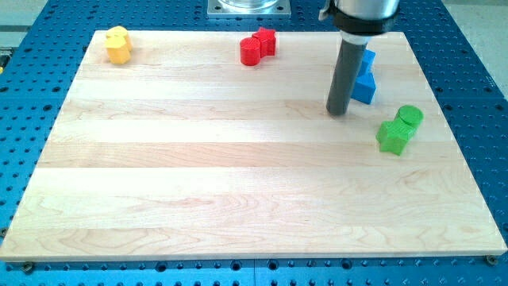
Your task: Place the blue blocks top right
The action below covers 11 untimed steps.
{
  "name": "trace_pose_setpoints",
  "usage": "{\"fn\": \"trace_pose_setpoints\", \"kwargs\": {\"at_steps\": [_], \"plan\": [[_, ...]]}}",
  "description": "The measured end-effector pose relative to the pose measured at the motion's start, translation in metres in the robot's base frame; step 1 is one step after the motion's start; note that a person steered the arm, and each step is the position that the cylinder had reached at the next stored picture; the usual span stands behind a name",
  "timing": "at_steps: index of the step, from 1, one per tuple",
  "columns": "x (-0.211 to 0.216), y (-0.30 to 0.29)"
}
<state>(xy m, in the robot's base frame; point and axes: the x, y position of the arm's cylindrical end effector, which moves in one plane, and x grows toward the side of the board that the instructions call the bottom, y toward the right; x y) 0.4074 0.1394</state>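
Note:
Two blue blocks sit near the view's top right, touching each other: one (pixel 368 59) higher up and partly hidden behind my rod, the other (pixel 365 87) just below it. Their shapes are hard to make out. My tip (pixel 339 111) rests on the wooden board (pixel 238 175), just left of and slightly below the lower blue block, very close to it or touching it.
Two red blocks (pixel 258 46) stand together at the top middle. Two yellow blocks (pixel 117 44) stand together at the top left. A green cylinder (pixel 410 116) and a green block (pixel 393 137) stand together at the right, below the blue blocks.

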Motion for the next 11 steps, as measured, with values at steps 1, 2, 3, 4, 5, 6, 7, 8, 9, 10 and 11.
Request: {"fn": "trace_pose_setpoints", "kwargs": {"at_steps": [1,2,3,4,5,6,7,8,9,10,11], "plan": [[-0.017,0.035],[-0.069,0.043],[-0.098,0.052],[-0.109,0.052],[-0.142,0.057],[-0.134,0.028],[-0.07,-0.003],[-0.056,0.044],[-0.066,0.077],[-0.08,0.08],[-0.102,0.071]]}}
